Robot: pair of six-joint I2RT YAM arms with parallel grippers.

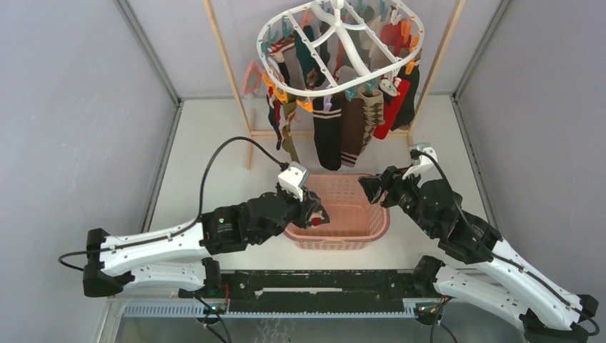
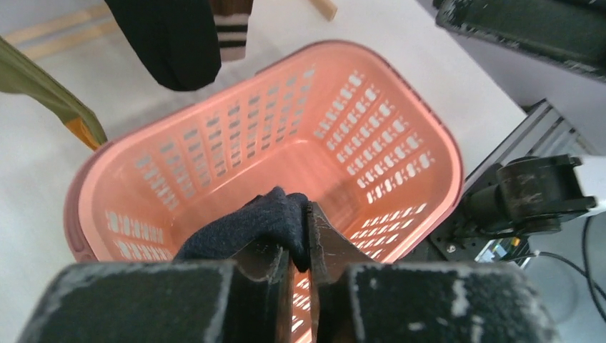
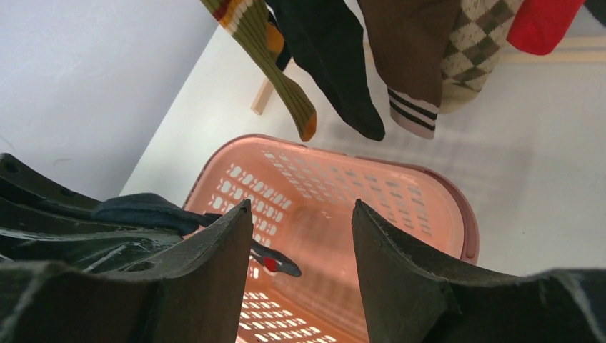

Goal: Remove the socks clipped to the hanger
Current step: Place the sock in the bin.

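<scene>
The white oval hanger [image 1: 348, 44] hangs at the top centre with several socks clipped to it: a black one [image 1: 327, 139], a brown striped one [image 1: 352, 132], an argyle one [image 1: 371, 114] and a red one [image 1: 394, 107]. My left gripper [image 1: 314, 213] is shut on a navy sock [image 2: 243, 225] and holds it over the near left part of the pink basket [image 1: 336, 245]. The sock's toe with a red patch [image 3: 275, 263] dangles inside the basket. My right gripper [image 1: 373, 189] is open and empty above the basket's right rim [image 3: 468, 221].
Two wooden posts [image 1: 227, 71] of the rail stand left and right of the hanger. Hanging sock tips [image 3: 336, 78] end a little above the basket's far edge. Grey walls close both sides. A black rail [image 1: 321, 282] runs along the near edge.
</scene>
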